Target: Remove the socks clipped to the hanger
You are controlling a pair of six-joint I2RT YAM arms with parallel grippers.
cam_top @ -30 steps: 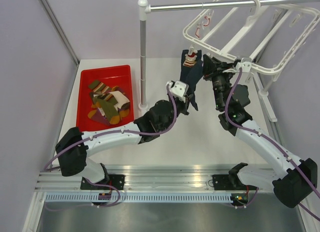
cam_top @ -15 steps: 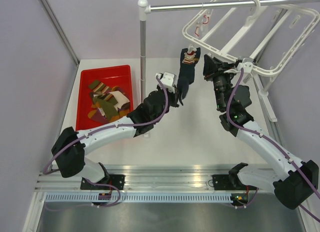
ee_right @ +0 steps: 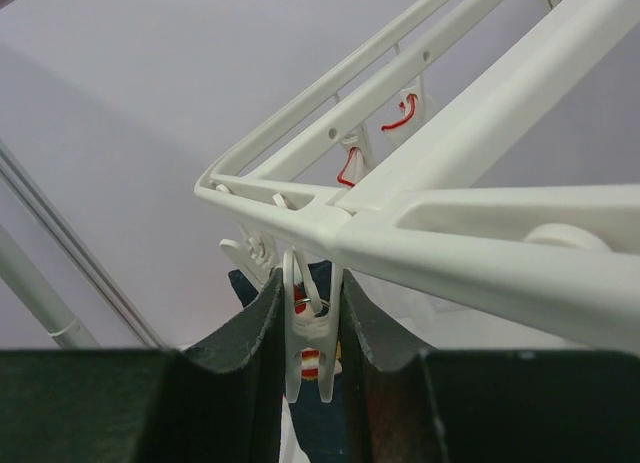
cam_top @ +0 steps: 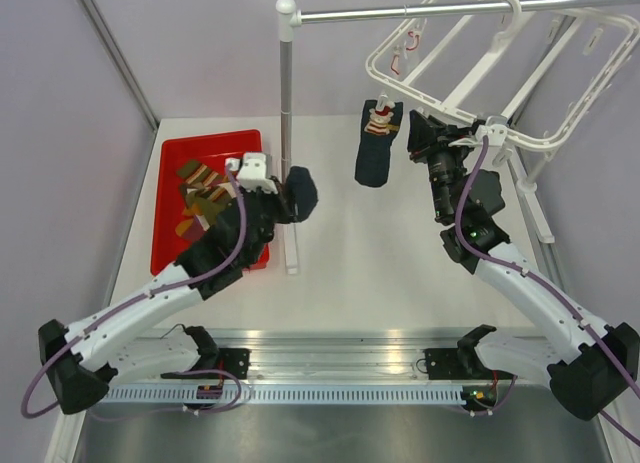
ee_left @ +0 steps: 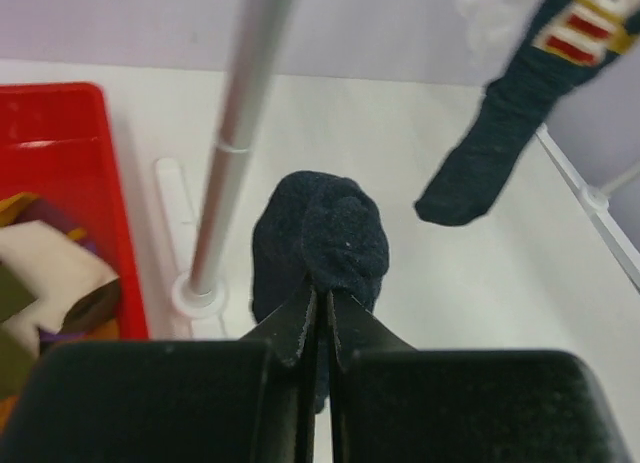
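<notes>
My left gripper [cam_top: 286, 197] is shut on a dark navy sock [cam_top: 301, 193], held above the table beside the metal pole; in the left wrist view the sock [ee_left: 322, 238] bunches at my closed fingertips [ee_left: 322, 305]. A second navy sock with a red-and-cream striped cuff [cam_top: 377, 148] hangs clipped to the white hanger [cam_top: 535, 139]; it also shows in the left wrist view [ee_left: 505, 123]. My right gripper [cam_top: 418, 133] is shut on a white clip [ee_right: 312, 361] under the hanger's corner [ee_right: 480, 253], the fingers [ee_right: 250, 333] pressing the clip from both sides.
A red tray [cam_top: 163, 188] at the left holds several socks [cam_top: 210, 198]; its edge shows in the left wrist view [ee_left: 80, 133]. The metal pole [cam_top: 286, 103] stands between the tray and the hanger, its base [cam_top: 292, 251] on the table. A grey wall rises behind.
My left gripper has pulled the navy sock away from the hanger and carried it left as far as the pole, toward the red tray. The other navy sock still hangs. The right arm has barely moved.
</notes>
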